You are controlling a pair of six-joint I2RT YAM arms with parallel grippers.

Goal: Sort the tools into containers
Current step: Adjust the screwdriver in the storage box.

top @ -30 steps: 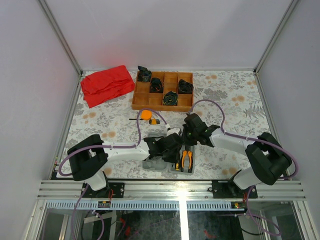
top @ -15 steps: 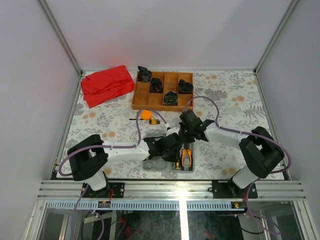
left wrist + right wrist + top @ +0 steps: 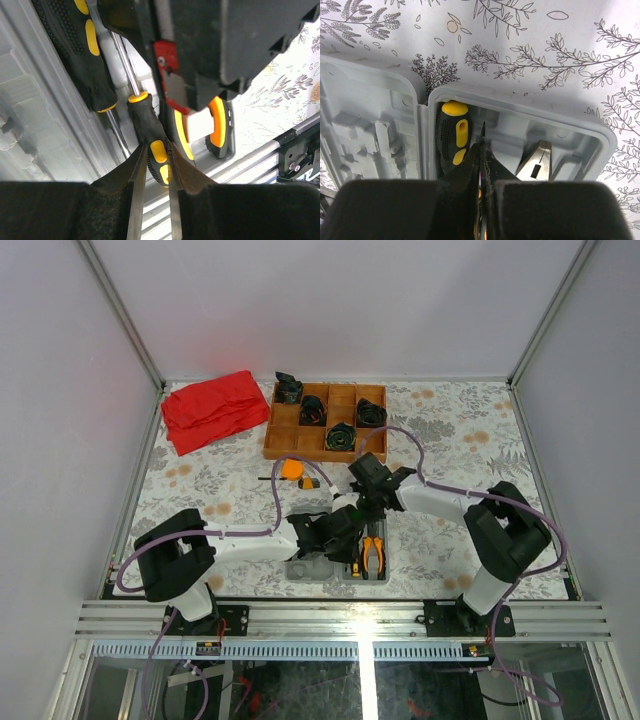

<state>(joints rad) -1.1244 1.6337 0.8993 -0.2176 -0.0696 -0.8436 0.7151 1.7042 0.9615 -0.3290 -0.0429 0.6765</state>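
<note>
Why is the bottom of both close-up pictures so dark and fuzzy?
Left wrist view: the left gripper sits close to the lens, dark and soft, while the screwdriver it pinches looks sharp. Right wrist view: the shut right gripper does likewise; the case behind is clear.

The tool case (image 3: 555, 112) is pale grey moulded plastic, matt, with a faint sheen along its rounded rim. The screwdriver (image 3: 149, 127) has a black, rubbery, finely ribbed handle with glossy yellow inserts and a bright polished steel shaft. The pliers (image 3: 536, 159) have dull grey metal jaws and smooth, glossy orange grips. The left gripper (image 3: 156, 149) has matt black fingers (image 3: 115, 200) faced with thin pale strips, possibly metal. The counter (image 3: 545, 45) wears a matt printed floral covering. At the far left the red cloth (image 3: 213, 410) is soft and creased; the tray (image 3: 300, 452) beside it is smooth brown wood
</note>
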